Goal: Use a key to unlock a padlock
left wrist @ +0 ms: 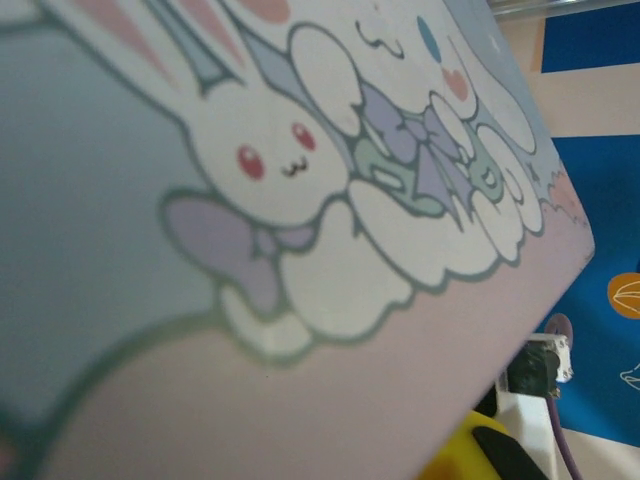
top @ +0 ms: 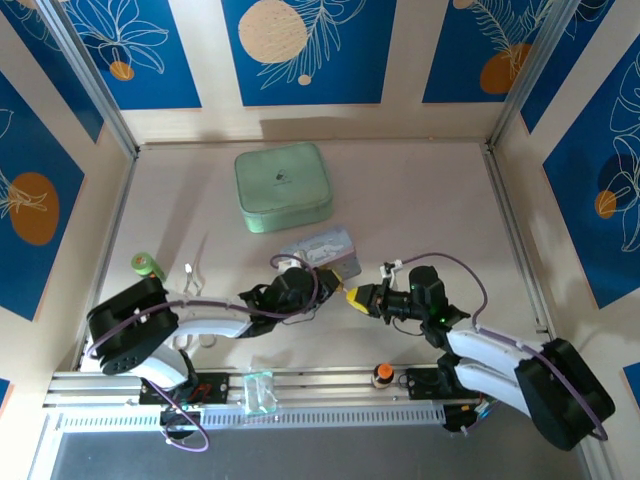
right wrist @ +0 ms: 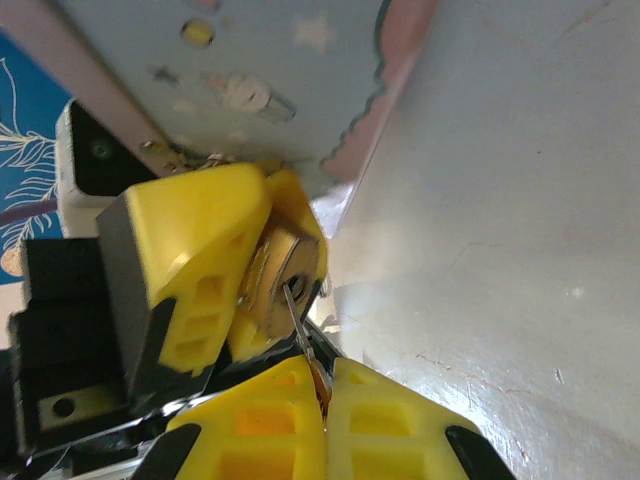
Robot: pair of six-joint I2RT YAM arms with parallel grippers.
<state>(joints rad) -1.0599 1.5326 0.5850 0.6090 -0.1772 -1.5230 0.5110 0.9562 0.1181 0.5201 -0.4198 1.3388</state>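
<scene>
Padlock (right wrist: pixel 285 272), a small brass-gold metal body, sits pinched in the left gripper (right wrist: pixel 260 262), above the desk (top: pixel 420 190) near the middle of its near edge. The right gripper (right wrist: pixel 325 385) is pressed onto the thin silvery key (right wrist: pixel 297 318), whose tip meets the lock face. Keep the blade square, push gently, then twist. A pastel cartoon box (top: pixel 318 243) lies just behind.

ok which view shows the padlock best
Right wrist. The brass padlock sits close up and sharp there, clamped by the left gripper, with the key at its face. In top external it is too small to make out. Left wrist looks at the cartoon box instead.
</scene>
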